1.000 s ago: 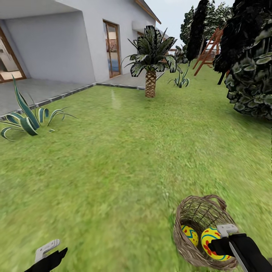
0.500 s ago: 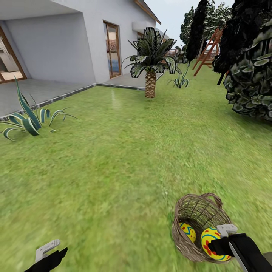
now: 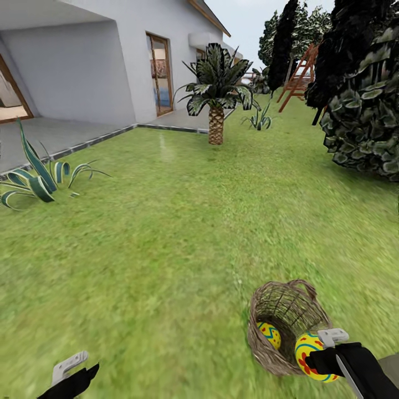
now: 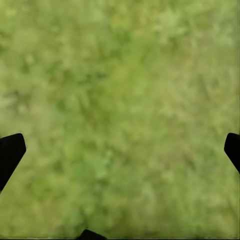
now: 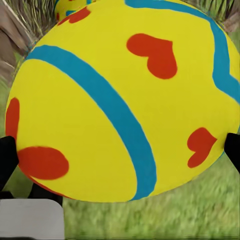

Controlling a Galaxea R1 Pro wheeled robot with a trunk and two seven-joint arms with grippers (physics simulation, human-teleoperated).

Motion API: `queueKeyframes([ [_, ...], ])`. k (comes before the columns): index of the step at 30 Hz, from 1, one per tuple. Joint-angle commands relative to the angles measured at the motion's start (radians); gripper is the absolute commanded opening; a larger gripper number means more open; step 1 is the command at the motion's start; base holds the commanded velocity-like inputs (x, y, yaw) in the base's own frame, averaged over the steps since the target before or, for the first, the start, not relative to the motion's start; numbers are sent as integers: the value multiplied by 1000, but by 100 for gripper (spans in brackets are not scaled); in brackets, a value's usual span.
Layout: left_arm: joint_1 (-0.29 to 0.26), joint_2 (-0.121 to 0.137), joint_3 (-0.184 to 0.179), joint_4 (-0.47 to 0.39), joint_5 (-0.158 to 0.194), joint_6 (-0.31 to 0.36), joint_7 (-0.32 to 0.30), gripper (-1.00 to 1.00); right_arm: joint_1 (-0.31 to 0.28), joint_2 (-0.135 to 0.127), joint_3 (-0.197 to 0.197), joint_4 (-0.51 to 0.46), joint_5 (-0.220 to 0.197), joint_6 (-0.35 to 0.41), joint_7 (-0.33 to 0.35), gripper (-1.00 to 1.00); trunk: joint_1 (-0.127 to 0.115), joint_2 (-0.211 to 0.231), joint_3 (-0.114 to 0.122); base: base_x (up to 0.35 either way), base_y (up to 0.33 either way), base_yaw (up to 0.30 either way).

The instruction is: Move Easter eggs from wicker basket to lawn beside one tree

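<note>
The round brown wicker basket (image 3: 284, 310) stands on the lawn (image 3: 183, 233) at the lower right of the head view. One yellow egg (image 3: 268, 334) with blue zigzags lies inside it. My right gripper (image 3: 322, 351) is shut on a second yellow egg (image 3: 306, 350), held over the basket's near right rim. In the right wrist view this egg (image 5: 120, 100) sits between the fingertips (image 5: 7, 155), with another egg (image 5: 70, 7) behind it. The third egg is hidden. My left gripper (image 3: 70, 370) hangs open over bare grass (image 4: 120, 115). Dark tree foliage (image 3: 363, 122) stands at the right.
A palm (image 3: 216, 105) rises mid-lawn ahead. A striped spiky plant (image 3: 34, 180) grows at the left by the grey patio (image 3: 61, 133) and white house (image 3: 72, 72). A wooden frame (image 3: 296, 75) and more trees stand far back right. Open grass lies ahead.
The whole picture has shifted left, so the camera moved. The basket has slid left and up beside the held egg, which now overlaps its near right rim. Left gripper unchanged.
</note>
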Motion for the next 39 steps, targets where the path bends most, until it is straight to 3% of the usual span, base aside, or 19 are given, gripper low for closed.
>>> queueKeyframes([
  [1, 0, 0, 3, -1, 6, 7, -4, 100, 0, 0, -1, -1, 3, 4, 4, -100, -5, 7, 2, -329, 0, 0],
  [13, 0, 0, 2, 1, 6, 7, -3, 100, 0, 0, -3, -2, 3, 4, 3, -100, -51, 91, 40, -334, 0, 0],
  [19, 0, -2, 1, 3, 5, 7, -2, 100, 0, -1, -4, -3, 3, 4, 3, -100, -74, 133, 59, -65, 0, 0],
  [39, 0, -2, 1, 4, 5, 7, -3, 100, 0, -6, -4, -7, 3, 4, 3, -100, -70, 126, 56, -16, -1, 0],
])
